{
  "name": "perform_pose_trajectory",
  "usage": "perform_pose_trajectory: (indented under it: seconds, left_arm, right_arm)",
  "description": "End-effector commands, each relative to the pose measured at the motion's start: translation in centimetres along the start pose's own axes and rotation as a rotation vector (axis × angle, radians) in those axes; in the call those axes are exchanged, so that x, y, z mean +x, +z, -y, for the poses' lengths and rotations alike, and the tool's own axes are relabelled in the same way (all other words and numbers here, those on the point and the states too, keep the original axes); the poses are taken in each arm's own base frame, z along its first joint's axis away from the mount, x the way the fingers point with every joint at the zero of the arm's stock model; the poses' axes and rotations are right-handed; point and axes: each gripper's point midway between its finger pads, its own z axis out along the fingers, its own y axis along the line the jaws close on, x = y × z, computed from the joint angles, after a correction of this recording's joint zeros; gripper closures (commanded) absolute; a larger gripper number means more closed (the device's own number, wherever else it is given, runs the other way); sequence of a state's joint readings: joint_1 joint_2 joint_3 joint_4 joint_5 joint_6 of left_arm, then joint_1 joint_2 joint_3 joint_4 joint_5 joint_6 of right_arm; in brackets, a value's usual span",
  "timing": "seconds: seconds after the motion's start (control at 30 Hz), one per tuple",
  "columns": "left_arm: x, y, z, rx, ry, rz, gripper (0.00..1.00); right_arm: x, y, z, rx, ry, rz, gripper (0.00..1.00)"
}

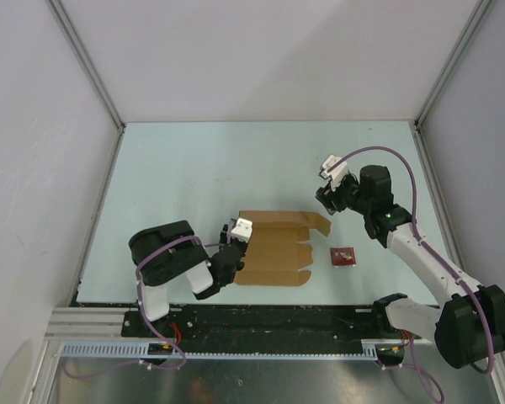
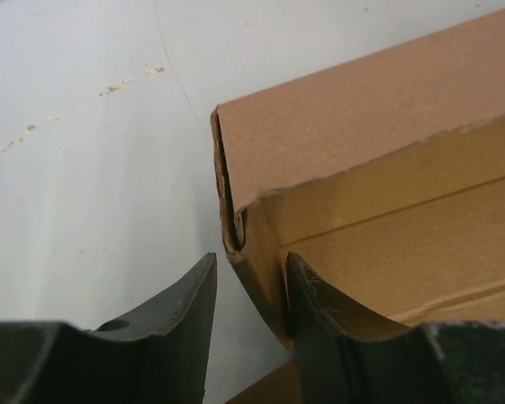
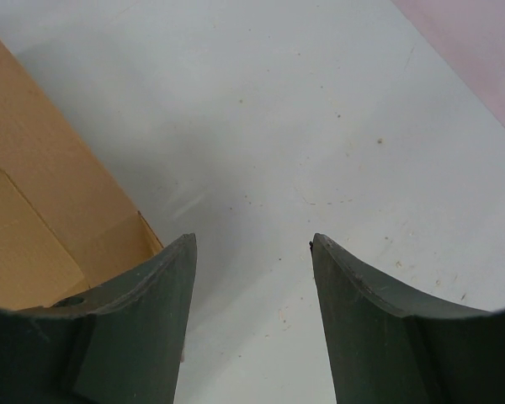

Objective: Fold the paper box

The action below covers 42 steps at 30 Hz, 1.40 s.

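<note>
The paper box [image 1: 278,248] is a partly folded brown cardboard sheet with tabs, lying on the pale table [image 1: 194,168] near the front. My left gripper [image 1: 236,250] is at its left edge. In the left wrist view the box's [image 2: 362,143] folded corner stands between the jaws of the left gripper [image 2: 251,257]. The right finger [image 2: 320,311] touches the cardboard and the left finger stands clear of it, so the jaws are open. My right gripper [image 1: 322,202] hovers by the box's far right corner. In its own view the right gripper [image 3: 252,240] is open over bare table, with the box [image 3: 34,194] at the left.
A small red square packet [image 1: 343,256] lies on the table just right of the box. White walls with metal frame posts enclose the table on three sides. The arm bases sit on the black rail [image 1: 278,320] at the near edge.
</note>
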<state>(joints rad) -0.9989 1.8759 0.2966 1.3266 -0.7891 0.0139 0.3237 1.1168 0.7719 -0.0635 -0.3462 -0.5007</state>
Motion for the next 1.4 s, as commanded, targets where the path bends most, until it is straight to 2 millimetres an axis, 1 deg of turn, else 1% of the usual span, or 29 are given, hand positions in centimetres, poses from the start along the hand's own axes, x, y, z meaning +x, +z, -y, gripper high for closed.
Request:
perform_pose_trajectory:
  seconds: [0.0,0.07,0.3,0.33,0.47,0.67,0.7,0.77,0.8,0.87,0.93,1.1,1.17,1.2,1.23,1.3,1.33,1.37]
  left_arm:
    - [-6.5,-0.5,0.2,0.033,-0.274,0.212,0.56]
    - [-6.6,-0.8,0.4,0.054,-0.278,0.214,0.55]
    - [-8.0,-1.9,1.1,0.130,-0.297,0.245,0.53]
    - [-8.2,-2.2,1.1,0.139,-0.298,0.251,0.52]
    - [-8.7,-2.8,1.5,0.188,-0.302,0.264,0.51]
    - [-9.6,-3.9,2.7,0.280,-0.299,0.291,0.48]
    - [-10.0,-4.2,2.8,0.295,-0.300,0.302,0.48]
    - [-10.0,-4.9,3.3,0.341,-0.288,0.306,0.48]
    - [-10.4,-5.3,3.4,0.356,-0.291,0.318,0.47]
    - [-10.3,-6.1,3.6,0.391,-0.284,0.318,0.46]
    - [-10.3,-6.7,3.2,0.399,-0.292,0.323,0.45]
    - [-9.3,-7.4,2.0,0.378,-0.295,0.296,0.43]
    - [-9.0,-7.7,1.5,0.367,-0.305,0.290,0.42]
    - [-8.9,-7.8,1.2,0.362,-0.312,0.290,0.42]
    - [-8.3,-8.3,0.8,0.364,-0.309,0.280,0.42]
    - [-9.3,-9.1,0.3,0.377,-0.350,0.315,0.42]
    - [-9.1,-9.6,0.1,0.387,-0.354,0.317,0.42]
    - [-10.3,-10.3,-0.5,0.396,-0.395,0.358,0.43]
  right_arm:
    - [-1.9,0.2,0.8,0.008,0.009,0.048,0.38]
    - [-2.0,0.3,0.7,0.002,0.011,0.053,0.38]
    - [-2.3,0.6,0.5,-0.012,0.030,0.073,0.38]
    - [-3.1,0.7,0.7,-0.013,0.022,0.104,0.38]
    - [-4.1,0.9,0.0,-0.047,0.013,0.147,0.38]
    - [-4.9,2.1,-0.7,-0.103,0.022,0.161,0.38]
    - [-5.1,2.2,-0.7,-0.108,0.026,0.164,0.39]
    - [-5.5,2.5,-0.8,-0.125,0.040,0.173,0.39]
    - [-5.6,2.6,-1.0,-0.137,0.046,0.173,0.39]
    - [-5.9,3.1,-1.4,-0.164,0.058,0.174,0.39]
    - [-6.0,3.4,-2.1,-0.186,0.064,0.165,0.39]
    - [-5.8,4.3,-2.5,-0.202,0.072,0.160,0.39]
    - [-5.9,4.6,-3.1,-0.225,0.072,0.157,0.39]
    - [-5.6,4.9,-3.6,-0.242,0.075,0.145,0.39]
    - [-5.8,4.9,-3.8,-0.249,0.074,0.146,0.39]
    - [-5.8,5.1,-4.6,-0.271,0.067,0.145,0.40]
    - [-5.9,5.2,-4.9,-0.281,0.064,0.149,0.41]
    - [-6.0,5.3,-5.4,-0.292,0.061,0.148,0.43]
